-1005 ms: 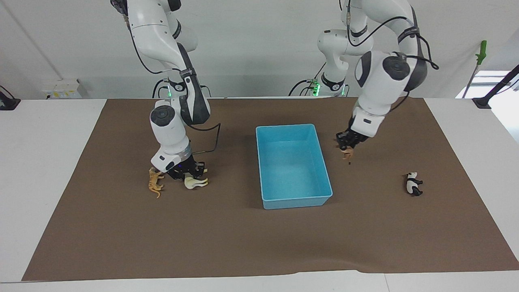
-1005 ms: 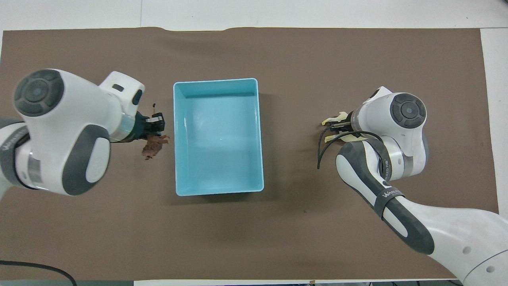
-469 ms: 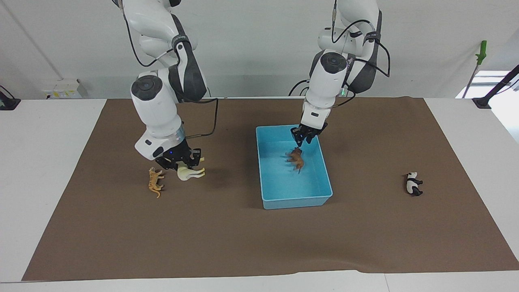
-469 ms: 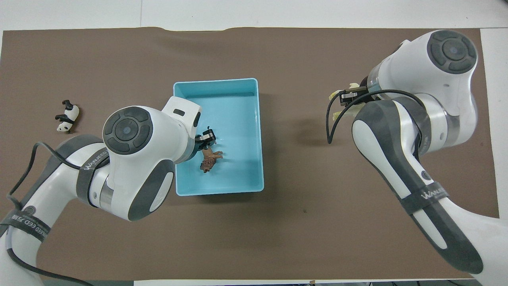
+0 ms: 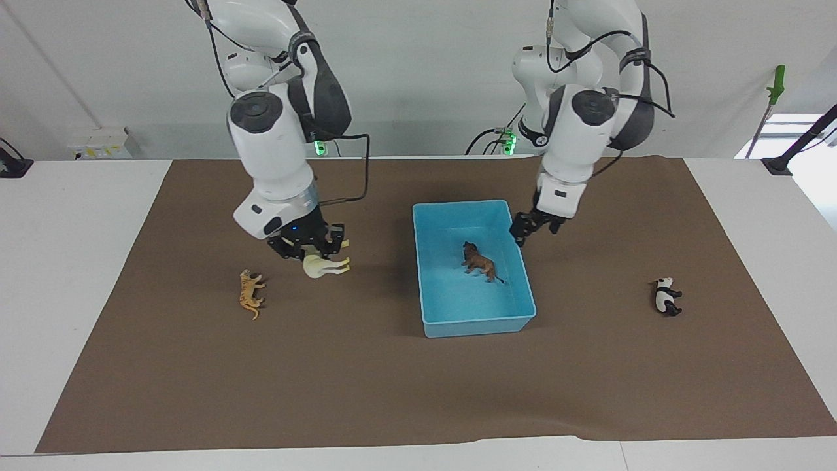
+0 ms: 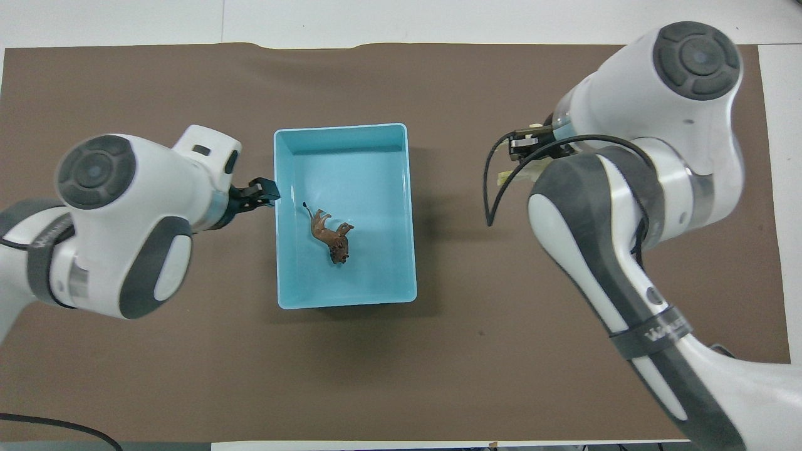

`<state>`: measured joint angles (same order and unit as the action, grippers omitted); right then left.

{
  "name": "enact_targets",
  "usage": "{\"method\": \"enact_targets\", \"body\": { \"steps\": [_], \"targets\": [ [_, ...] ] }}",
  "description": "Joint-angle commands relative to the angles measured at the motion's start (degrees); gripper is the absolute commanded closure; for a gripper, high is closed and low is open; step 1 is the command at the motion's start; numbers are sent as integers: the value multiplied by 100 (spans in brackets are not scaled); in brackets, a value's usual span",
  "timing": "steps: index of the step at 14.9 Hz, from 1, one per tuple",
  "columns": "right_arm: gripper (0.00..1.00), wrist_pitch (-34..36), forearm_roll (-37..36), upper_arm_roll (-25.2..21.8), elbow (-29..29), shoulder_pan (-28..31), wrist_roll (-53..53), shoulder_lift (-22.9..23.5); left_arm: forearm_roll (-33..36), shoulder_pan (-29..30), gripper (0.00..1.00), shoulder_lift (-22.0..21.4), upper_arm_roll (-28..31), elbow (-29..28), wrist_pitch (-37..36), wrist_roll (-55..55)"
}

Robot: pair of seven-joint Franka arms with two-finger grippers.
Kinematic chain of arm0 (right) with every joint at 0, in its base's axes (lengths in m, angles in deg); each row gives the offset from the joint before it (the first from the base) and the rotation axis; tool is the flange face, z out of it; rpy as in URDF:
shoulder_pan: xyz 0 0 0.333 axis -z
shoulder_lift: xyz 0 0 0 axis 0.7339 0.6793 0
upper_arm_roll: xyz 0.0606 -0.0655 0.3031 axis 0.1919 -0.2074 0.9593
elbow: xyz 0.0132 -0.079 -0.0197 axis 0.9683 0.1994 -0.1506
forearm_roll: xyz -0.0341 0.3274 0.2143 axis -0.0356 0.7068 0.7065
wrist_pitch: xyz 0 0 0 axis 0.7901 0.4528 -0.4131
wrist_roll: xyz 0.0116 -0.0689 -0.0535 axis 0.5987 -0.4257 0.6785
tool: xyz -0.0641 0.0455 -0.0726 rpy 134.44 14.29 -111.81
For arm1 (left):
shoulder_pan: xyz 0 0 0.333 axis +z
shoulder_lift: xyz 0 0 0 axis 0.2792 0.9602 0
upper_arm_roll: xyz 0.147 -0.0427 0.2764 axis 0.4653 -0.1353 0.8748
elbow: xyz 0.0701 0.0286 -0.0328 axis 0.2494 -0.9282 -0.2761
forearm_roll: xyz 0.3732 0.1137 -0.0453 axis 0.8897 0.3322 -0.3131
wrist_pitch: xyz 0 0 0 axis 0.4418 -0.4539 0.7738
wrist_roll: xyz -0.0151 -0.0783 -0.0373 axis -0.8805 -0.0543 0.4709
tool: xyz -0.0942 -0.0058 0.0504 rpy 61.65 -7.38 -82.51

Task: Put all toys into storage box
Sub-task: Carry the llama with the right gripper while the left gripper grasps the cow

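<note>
now the right gripper (image 5: 312, 250) is up over the mat (image 5: 196, 366) toward the right arm's end of the table (image 5: 65, 261), its fingers clamped on the horse (image 5: 325, 266), which hangs on its side beneath them. the step in hand looks like carrying that horse to the box (image 5: 477, 321). to do it well, i would keep the grip firm and the toy well above the rim, bring it over the bare floor of the box rather than a wall, and only then let go, low enough that it does not bounce out.

the left gripper (image 5: 531, 227) is over the box's rim on the left arm's side, holding nothing; whether its fingers are parted or together i cannot tell. the brown animal (image 5: 480, 262) lies in the box, about mid-floor. the tiger (image 5: 249, 296) lies on the mat toward the right arm's end, and the panda (image 5: 667, 297) lies well apart toward the left arm's end; both are yet to go in, so one toy of four is done.

as for writing, a dark band on each forearm carries pale lettering; i cannot read it with confidence.
</note>
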<state>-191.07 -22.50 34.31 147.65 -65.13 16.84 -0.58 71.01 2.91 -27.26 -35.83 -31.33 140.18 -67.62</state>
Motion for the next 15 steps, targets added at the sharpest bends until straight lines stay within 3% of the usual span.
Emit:
{"method": "enact_targets", "body": {
  "steps": [1,3,5,8,11,12,15],
  "targets": [
    [100,648,4,1,-1390,-746,-775,665,63,950,0,-41,-41,-75,371,1417],
    [100,641,4,1,-2200,-1220,-1388,1218,194,1520,0,134,-33,-84,941,2338],
    [100,422,-101,-121,-2650,-1800,-1837,1903,362,2039,0,433,-41,-84,1784,3350],
    [100,-431,-470,-175,-2617,-2189,-2260,2625,362,2445,0,856,-32,-93,2613,4047],
    [100,-371,-523,-183,-2249,-2233,-2620,2602,362,2543,0,917,-24,-119,2667,4145],
    [1,-292,-532,-192,-2248,-2277,-2726,2601,362,2613,0,996,-24,-128,2676,4137],
    [0,154,-523,-218,-2405,-2286,-2780,2601,362,2622,0,1251,-24,-364,2859,4110]
  ]
}}
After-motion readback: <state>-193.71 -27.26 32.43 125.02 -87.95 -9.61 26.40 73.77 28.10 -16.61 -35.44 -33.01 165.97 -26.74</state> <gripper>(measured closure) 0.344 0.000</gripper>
